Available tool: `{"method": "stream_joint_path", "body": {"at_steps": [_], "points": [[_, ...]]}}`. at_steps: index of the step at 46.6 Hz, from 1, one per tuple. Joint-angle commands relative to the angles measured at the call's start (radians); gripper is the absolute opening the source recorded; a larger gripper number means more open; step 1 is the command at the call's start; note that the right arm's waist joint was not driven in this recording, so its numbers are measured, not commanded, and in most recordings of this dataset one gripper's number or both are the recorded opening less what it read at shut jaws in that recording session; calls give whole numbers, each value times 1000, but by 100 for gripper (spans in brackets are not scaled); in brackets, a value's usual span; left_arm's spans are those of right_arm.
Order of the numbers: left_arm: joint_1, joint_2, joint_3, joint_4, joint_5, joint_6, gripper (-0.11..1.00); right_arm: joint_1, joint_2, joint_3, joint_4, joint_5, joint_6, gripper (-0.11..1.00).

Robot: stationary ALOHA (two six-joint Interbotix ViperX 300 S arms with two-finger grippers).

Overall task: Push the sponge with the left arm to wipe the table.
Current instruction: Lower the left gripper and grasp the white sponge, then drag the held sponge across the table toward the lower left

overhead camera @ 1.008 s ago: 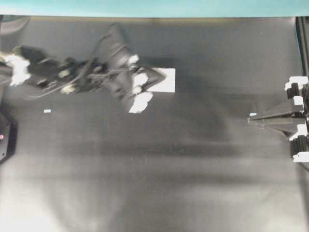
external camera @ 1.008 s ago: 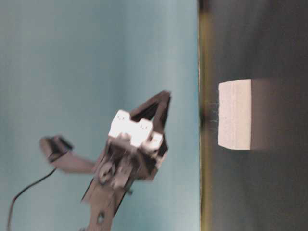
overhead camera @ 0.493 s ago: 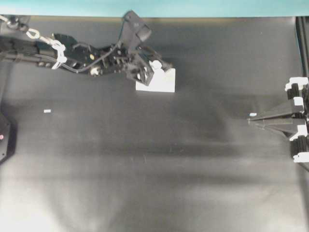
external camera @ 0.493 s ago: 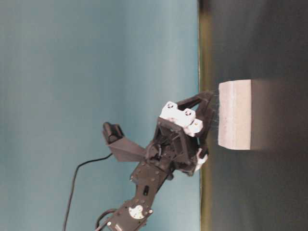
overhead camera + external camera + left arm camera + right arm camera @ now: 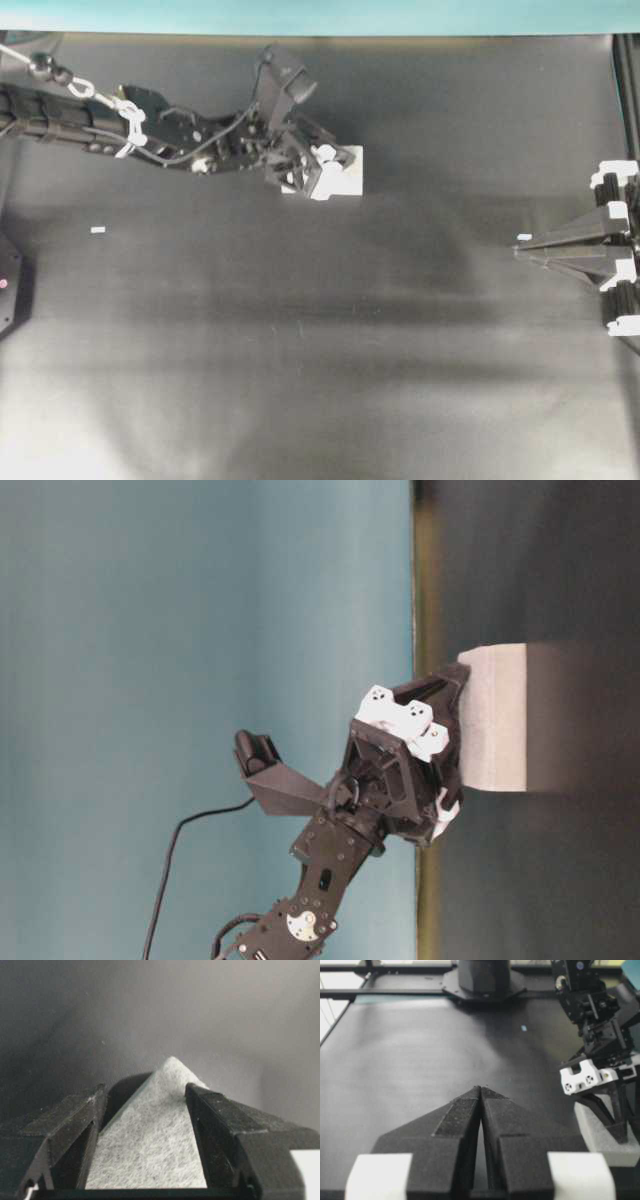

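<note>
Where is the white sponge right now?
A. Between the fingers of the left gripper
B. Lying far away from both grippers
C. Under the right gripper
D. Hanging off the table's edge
A. The left wrist view shows the sponge filling the gap between the two fingers of the left gripper, while the right gripper sits shut far across the table.

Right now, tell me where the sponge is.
Overhead, the sponge lies upper-middle on the table, near the teal strip, between the left gripper's open fingers.
</note>
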Motion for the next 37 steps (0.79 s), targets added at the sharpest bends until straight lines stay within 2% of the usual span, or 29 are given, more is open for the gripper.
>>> {"method": "stream_joint_path", "body": {"at_steps": [1,9,21,37], "points": [[-17,-8,14,2,2,-8,61,0,6,-5,2,-11,2,0],[-31,-21,58,3,2,-64,61,0,5,-2,2,-11,2,0],[-71,-55,130,3,3,-81,61,0,5,2,0,-11,0,0],[-160,-149,247,3,3,-143,61,0,5,3,0,-12,0,0]]}}
